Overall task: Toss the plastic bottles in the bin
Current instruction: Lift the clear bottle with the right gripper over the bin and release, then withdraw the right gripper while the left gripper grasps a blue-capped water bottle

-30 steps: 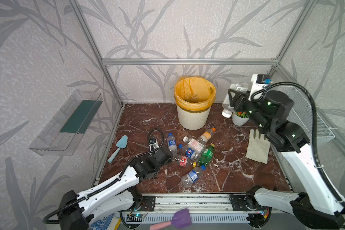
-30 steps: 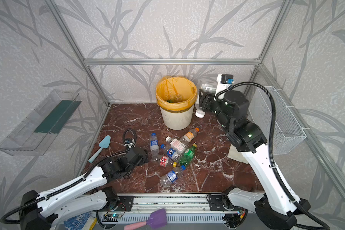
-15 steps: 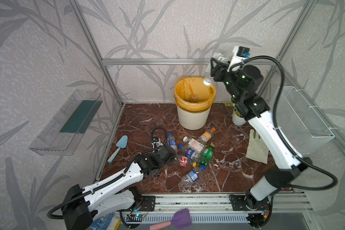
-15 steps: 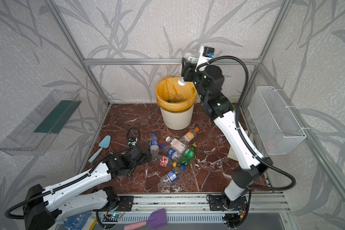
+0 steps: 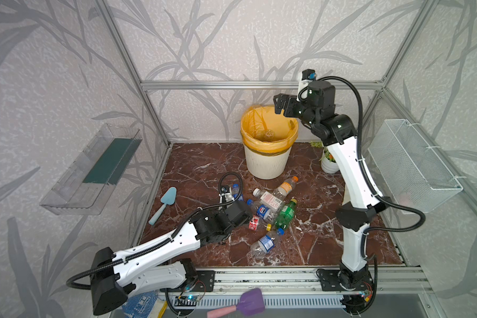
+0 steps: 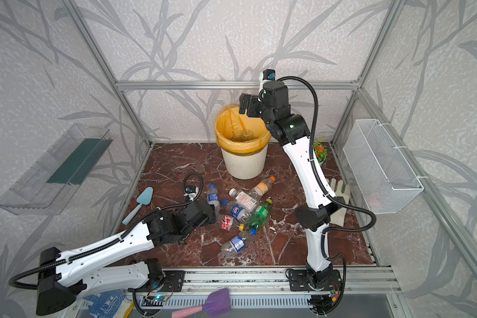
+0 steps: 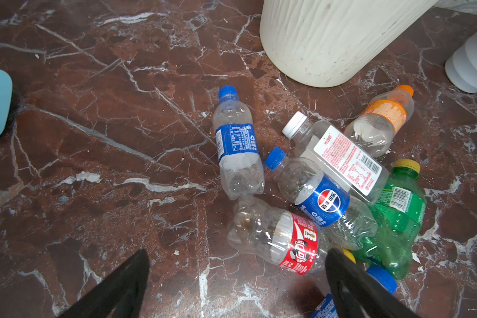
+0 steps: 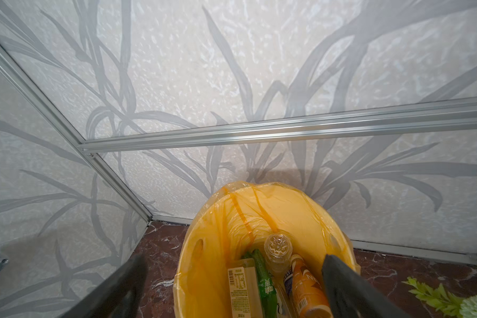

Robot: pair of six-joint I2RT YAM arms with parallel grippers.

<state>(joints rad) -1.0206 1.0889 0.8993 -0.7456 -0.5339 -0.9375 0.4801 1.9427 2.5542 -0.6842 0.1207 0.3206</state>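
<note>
The right arm has swung up from the right of the bin, and the right gripper (image 5: 280,105) (image 6: 245,106) now hangs over the right rim of the bin (image 5: 265,165) (image 6: 243,165) (image 8: 189,264). Its jaws have sprung wide apart and carry nothing. The clear bottle (image 8: 277,247) (image 5: 268,134) it brought has dropped inside the bin, base up, beside a green bottle (image 8: 262,278) and an orange-labelled bottle (image 8: 304,289). The bin stands at the far middle of the marble floor (image 5: 193,170).

The left arm has edged slightly toward the remaining bottles (image 5: 271,210) (image 6: 245,210), which lie scattered just near of the bin. The left gripper (image 7: 237,253) is low over the floor, jaws spread wide and empty. The red-labelled bottle (image 7: 282,239) lies just ahead, between its fingers.
</note>
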